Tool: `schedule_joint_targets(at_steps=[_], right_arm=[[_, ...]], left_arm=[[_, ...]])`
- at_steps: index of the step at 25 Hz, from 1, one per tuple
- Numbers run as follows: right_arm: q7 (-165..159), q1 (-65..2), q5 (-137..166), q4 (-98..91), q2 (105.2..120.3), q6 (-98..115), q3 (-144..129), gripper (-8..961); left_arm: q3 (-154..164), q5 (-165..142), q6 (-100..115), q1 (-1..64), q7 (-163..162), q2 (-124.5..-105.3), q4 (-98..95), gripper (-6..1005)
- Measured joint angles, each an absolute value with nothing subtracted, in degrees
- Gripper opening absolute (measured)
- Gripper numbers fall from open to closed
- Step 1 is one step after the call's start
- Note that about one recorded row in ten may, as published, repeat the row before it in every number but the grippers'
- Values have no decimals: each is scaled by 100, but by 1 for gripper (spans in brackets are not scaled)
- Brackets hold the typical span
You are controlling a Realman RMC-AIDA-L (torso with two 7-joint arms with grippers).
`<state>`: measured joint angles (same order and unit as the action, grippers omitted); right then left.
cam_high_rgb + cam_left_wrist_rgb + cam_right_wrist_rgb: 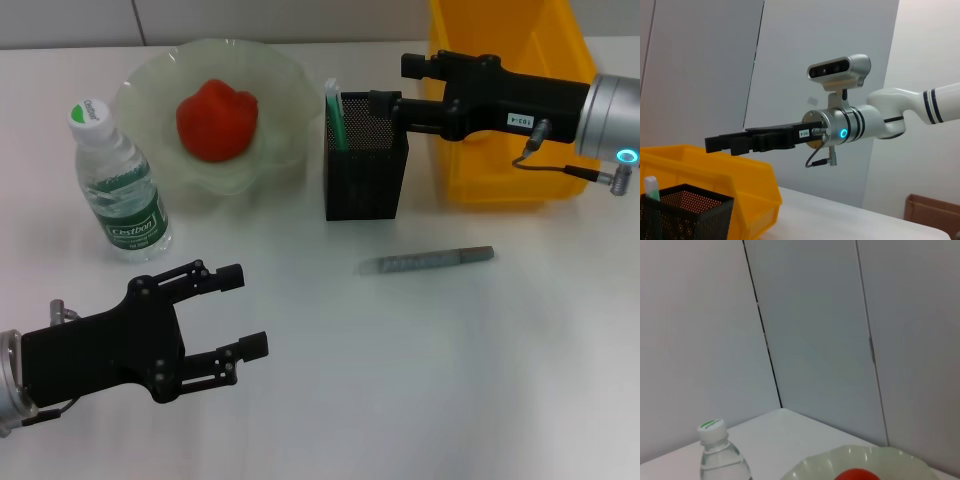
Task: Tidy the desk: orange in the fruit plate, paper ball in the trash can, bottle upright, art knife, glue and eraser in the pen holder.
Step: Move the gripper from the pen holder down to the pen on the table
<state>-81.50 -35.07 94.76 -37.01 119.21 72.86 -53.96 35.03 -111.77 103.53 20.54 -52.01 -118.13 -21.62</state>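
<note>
- We are holding the right gripper (378,104) over the pen holder (365,170); its fingers are open.
- We are idling the left gripper (243,312), spread wide, empty.
- The knife (425,260) is lying just beside the holder; we should be gripping it mid-body.

A white tabletop (420,380) stands against pale grey panelled walls (810,330), with a cardboard box (932,212) nearby.

The bottle (118,182) stood at nine o'clock of the plate (262,90); the pen holder (365,172) at three, the knife (425,261) at five.
</note>
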Motion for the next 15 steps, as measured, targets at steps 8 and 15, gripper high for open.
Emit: schedule_joint_targets(at_steps=[8,15], right_arm=[[-9146,-3398,9852,-4712,11743,8468,-5444,830],[-10418,-4127,11660,-5349,11472,9823,-5449,829]], left_arm=[[3581,-11190,10343,2046,-5198,-11807,-2162,783],[3595,-11190,10337,2002,-5196,-11803,-2205,783]])
